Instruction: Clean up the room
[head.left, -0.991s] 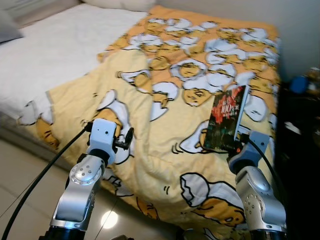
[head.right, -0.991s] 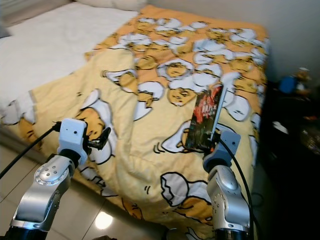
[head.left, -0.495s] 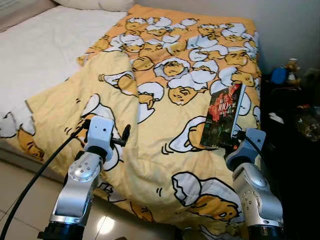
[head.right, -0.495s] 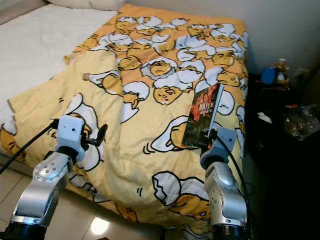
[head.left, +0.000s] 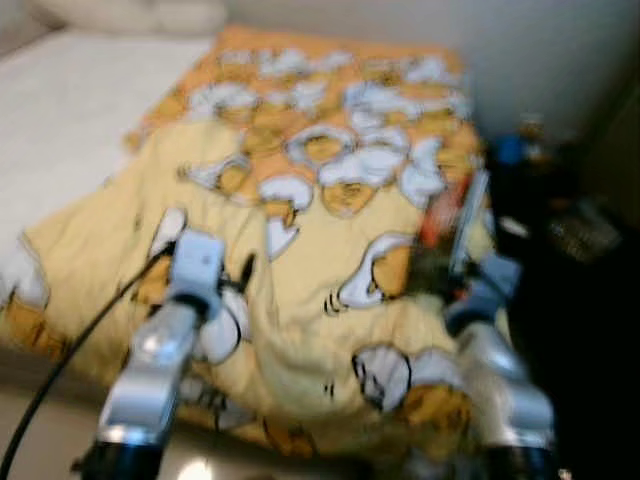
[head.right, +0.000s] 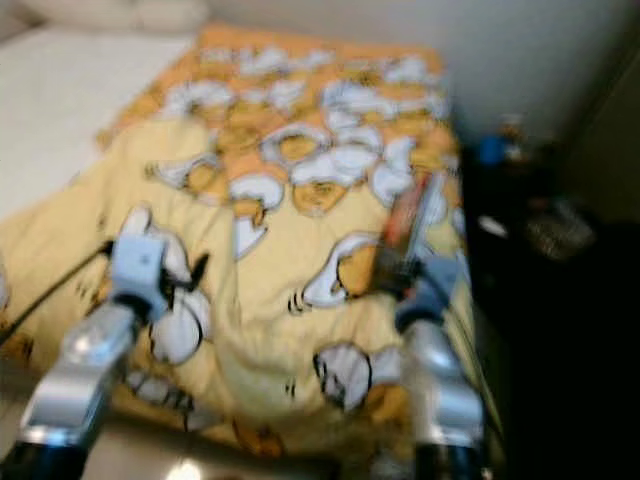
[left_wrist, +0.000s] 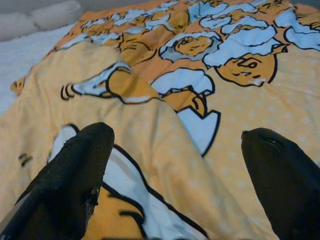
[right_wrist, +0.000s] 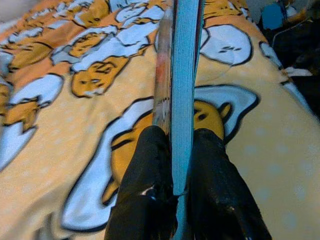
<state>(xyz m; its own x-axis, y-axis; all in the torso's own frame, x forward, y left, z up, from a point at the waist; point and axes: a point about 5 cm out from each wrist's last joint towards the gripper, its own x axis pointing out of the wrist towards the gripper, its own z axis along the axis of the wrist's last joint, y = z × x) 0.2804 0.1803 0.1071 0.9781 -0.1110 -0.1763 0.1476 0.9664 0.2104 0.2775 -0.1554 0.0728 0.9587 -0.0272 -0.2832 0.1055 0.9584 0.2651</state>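
Two black fingers (right_wrist: 150, 190) of the right gripper (right_wrist: 175, 187) clamped tight on one book (right_wrist: 181, 75), pinched near its lower edge, held upright and edge-on above the bed, close to the bed's right side. Two fingers (left_wrist: 75, 175) of the left gripper (left_wrist: 180, 185) spread wide apart, nothing between them, hovering over the duvet's front left part.

One book counted, red and dark on the cover in the blurred head views (head.left: 450, 225). One yellow-and-orange duvet (head.left: 330, 200) printed with white-and-yellow egg cartoon figures, rumpled, with one corner folded back. One white sheet (head.left: 70, 120) bare beside it on the left, pale pillows (head.left: 130, 15) at the head, number not clear through the blur.

Right of the bed, a dark low table (head.right: 560, 260) against a pale wall (head.right: 520, 50), with one small blue object (head.right: 490, 150) and other items too smeared to identify.
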